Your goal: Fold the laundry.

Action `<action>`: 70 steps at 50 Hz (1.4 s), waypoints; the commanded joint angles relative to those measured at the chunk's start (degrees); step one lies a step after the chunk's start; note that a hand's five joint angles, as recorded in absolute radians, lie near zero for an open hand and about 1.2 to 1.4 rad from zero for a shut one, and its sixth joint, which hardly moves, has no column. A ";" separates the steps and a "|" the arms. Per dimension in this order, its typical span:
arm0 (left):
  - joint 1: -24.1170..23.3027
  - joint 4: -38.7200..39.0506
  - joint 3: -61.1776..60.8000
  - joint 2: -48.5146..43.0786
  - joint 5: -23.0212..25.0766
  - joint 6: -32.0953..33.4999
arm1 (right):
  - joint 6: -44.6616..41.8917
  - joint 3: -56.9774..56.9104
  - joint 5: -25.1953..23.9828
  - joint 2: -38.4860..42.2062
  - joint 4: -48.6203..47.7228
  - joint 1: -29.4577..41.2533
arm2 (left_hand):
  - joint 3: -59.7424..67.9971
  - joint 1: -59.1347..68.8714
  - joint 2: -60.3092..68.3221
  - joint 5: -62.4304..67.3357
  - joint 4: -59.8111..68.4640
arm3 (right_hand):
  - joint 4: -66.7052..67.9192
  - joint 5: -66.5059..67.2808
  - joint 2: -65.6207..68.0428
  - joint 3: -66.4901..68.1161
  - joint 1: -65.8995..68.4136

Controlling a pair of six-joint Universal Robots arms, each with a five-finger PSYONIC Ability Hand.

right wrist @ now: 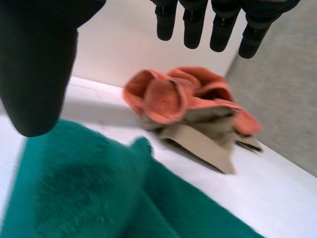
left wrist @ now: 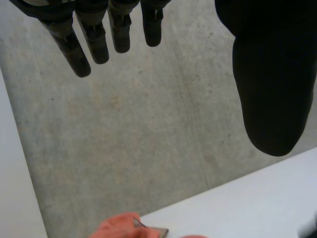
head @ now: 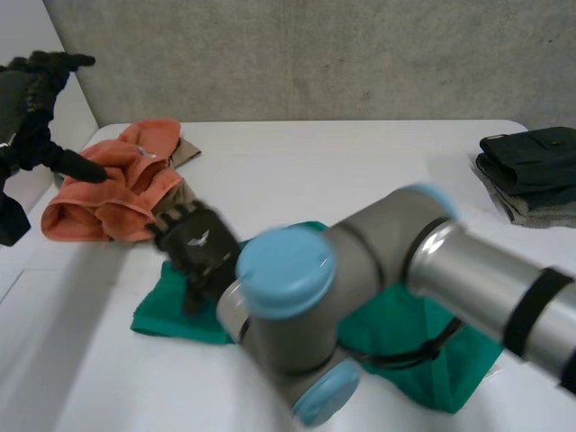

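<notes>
**A:** How far along is this laundry run?

**B:** Early-ish, I'd say. A dark folded stack (head: pixel 531 162) sits by the far right corner of the table (head: pixel 342 162), so that bit looks done. The green cloth (head: pixel 166 310) is spread out across the middle of the table and doesn't look folded yet. An orange pile (head: pixel 108 202) is crumpled up by the left edge. So at least two pieces to go.

**A:** Hands holding anything?

**B:** Nope. The right hand (head: pixel 200 247) is over the green cloth's left end, fingers straight, thumb wide apart, nothing in it. I can't tell if it's touching the cloth. The left hand (head: pixel 31 99) is up in the air off the left edge, also splayed and empty.

**A:** Do the wrist cams add anything?

**B:** The right wrist view shows a tan cloth (right wrist: pixel 198 141) tucked under the orange pile, just past the fingertips. In the head view the right arm covers the green cloth's middle, but that view gives you the stack and the overall layout. The left wrist view is mostly concrete wall (left wrist: pixel 148 129) plus a bit of the orange pile.
</notes>
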 commanded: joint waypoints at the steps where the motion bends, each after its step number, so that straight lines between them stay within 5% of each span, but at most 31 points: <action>1: -2.06 -1.19 -0.52 -2.96 0.56 0.94 | 1.68 7.46 -1.52 -13.83 2.32 -12.21 | -1.92 -0.71 -1.78 -2.80 -1.47 | -1.89 -2.74 -1.93 -1.88 -2.97; 9: -7.51 -9.18 -1.22 -6.30 0.73 4.09 | -6.48 15.02 -3.28 -22.28 9.51 -24.69 | 5.18 6.39 5.32 4.30 5.63 | -1.89 -2.74 -1.93 -1.88 -2.97; 17: -11.64 -19.65 -4.82 -10.17 0.03 16.04 | -22.04 20.91 -3.46 -22.02 14.71 -32.96 | 6.20 7.41 6.34 5.32 6.64 | 7.69 6.84 7.65 7.70 6.61; 32: -14.37 -9.28 -3.59 -26.16 -8.67 29.41 | -23.19 25.92 -2.05 -11.83 5.66 -33.93 | 13.59 14.80 13.73 12.71 14.04 | 16.26 15.41 16.22 16.27 15.18; 36: -13.67 -8.85 -2.89 -27.93 -9.38 30.55 | -22.93 25.48 -2.40 -9.46 3.73 -33.84 | 30.37 31.58 30.51 29.49 30.81 | 19.96 19.11 19.92 19.97 18.88; 38: -13.31 -7.80 -2.28 -28.36 -8.59 30.56 | -22.67 25.05 -2.23 -8.58 2.76 -33.40 | 51.13 52.34 51.27 50.25 51.58 | 43.01 42.16 42.97 43.02 41.93; 39: -13.14 -6.74 -1.84 -28.28 -8.06 30.38 | -22.14 24.78 -2.23 -8.66 2.15 -33.40 | 66.77 67.98 66.90 65.89 67.21 | 67.86 67.01 67.82 67.87 66.78; 49: -13.49 8.81 18.00 -27.93 -7.00 23.98 | -19.85 11.44 4.00 -13.58 -11.99 -34.54 | 68.08 69.29 68.22 67.20 68.53 | 68.11 67.26 68.07 68.12 67.03; 58: -12.52 11.55 48.86 -34.78 -12.27 7.54 | -16.52 3.86 7.18 -21.83 -36.78 -36.83 | 68.08 69.29 68.22 67.20 68.53 | 68.11 67.26 68.07 68.12 67.03; 64: -10.24 11.64 50.82 -36.54 -13.16 -0.63 | -13.97 5.96 5.42 -24.57 -34.52 -38.15 | 68.08 69.29 68.22 67.20 68.53 | 68.11 67.26 68.07 68.12 67.03; 70: -9.01 12.42 39.57 -35.66 -7.98 -6.53 | -13.61 14.04 0.86 -25.80 -26.70 -40.69 | 68.08 69.29 68.22 67.20 68.53 | 68.11 67.26 68.07 68.12 67.03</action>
